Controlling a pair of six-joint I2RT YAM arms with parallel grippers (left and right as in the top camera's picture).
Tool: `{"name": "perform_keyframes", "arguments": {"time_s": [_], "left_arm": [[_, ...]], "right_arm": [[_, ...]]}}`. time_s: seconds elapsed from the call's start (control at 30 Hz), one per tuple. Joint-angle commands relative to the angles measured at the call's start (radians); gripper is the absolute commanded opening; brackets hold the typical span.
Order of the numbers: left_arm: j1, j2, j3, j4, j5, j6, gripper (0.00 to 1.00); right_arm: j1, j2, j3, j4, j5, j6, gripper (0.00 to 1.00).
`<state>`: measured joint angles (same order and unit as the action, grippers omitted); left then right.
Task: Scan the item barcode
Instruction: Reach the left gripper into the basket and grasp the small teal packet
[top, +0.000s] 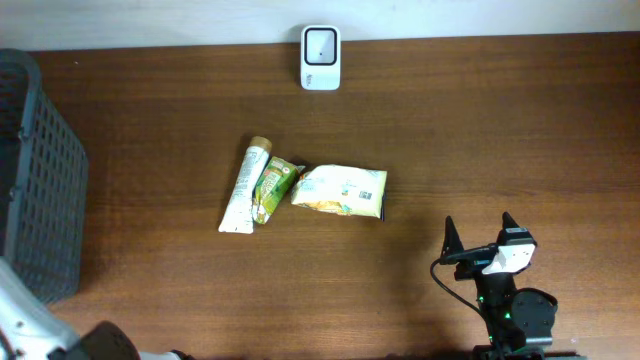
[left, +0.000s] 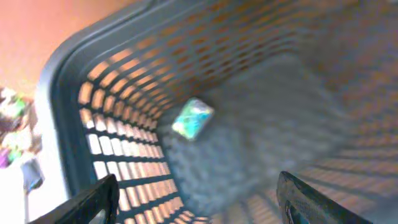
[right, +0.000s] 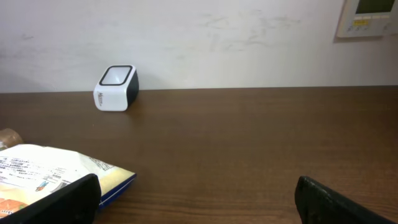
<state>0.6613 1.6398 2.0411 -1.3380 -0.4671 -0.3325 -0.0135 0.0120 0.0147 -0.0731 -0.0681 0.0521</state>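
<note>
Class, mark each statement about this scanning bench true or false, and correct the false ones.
1. The white scanner stands well apart from the snack bag. True.
2. The right hand is shut on the snack bag. False: it is open, holds nothing, and is clear of the bag.
3. The grey basket is empty. False: a small shiny packet lies inside it.
4. A green packet lies between the white tube and the snack bag. True.
5. The left hand is open over the inside of the basket. True.
</note>
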Motion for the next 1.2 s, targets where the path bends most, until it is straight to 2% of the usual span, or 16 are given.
{"name": "perform_keyframes", "arguments": {"time_s": [0.0,0.13,0.3,0.33,0.37,0.43,0.73,0.83,0.93,1.0,1.07,1.17], "left_arm": [[0.117,0.076,-0.065,0.015,0.027,0.012,0.78],[0.197,0.154,-0.195,0.123,0.026,0.034,0.71],[0.252,0.241,-0.367,0.356,0.027,0.211,0.7],[0.259,0.262,-0.4,0.403,0.037,0.279,0.7],[0.264,0.278,-0.43,0.448,0.071,0.351,0.7],[0.266,0.301,-0.456,0.497,0.14,0.411,0.7],[0.276,0.41,-0.462,0.582,0.155,0.482,0.69],[0.277,0.443,-0.49,0.583,0.154,0.504,0.64],[0.284,0.472,-0.49,0.583,0.154,0.503,0.56],[0.284,0.475,-0.49,0.574,0.158,0.502,0.22],[0.284,0.475,-0.49,0.552,0.158,0.502,0.0],[0.282,0.451,-0.476,0.517,0.158,0.467,0.0]], "right_arm": [[-0.006,-0.005,-0.009,0.002,0.01,0.002,0.99],[-0.006,-0.005,-0.009,0.002,0.01,0.002,0.99],[-0.006,-0.005,-0.009,0.002,0.01,0.002,0.99],[-0.006,-0.005,-0.009,0.002,0.01,0.002,0.99],[-0.006,-0.005,-0.009,0.002,0.01,0.002,0.99],[-0.006,-0.005,-0.009,0.002,0.01,0.002,0.99],[-0.006,-0.005,-0.009,0.002,0.01,0.002,0.99],[-0.006,-0.005,-0.009,0.002,0.01,0.002,0.99],[-0.006,-0.005,-0.009,0.002,0.01,0.002,0.99],[-0.006,-0.005,-0.009,0.002,0.01,0.002,0.99],[-0.006,-0.005,-0.009,0.002,0.01,0.002,0.99],[-0.006,-0.005,-0.009,0.002,0.01,0.002,0.99]]}}
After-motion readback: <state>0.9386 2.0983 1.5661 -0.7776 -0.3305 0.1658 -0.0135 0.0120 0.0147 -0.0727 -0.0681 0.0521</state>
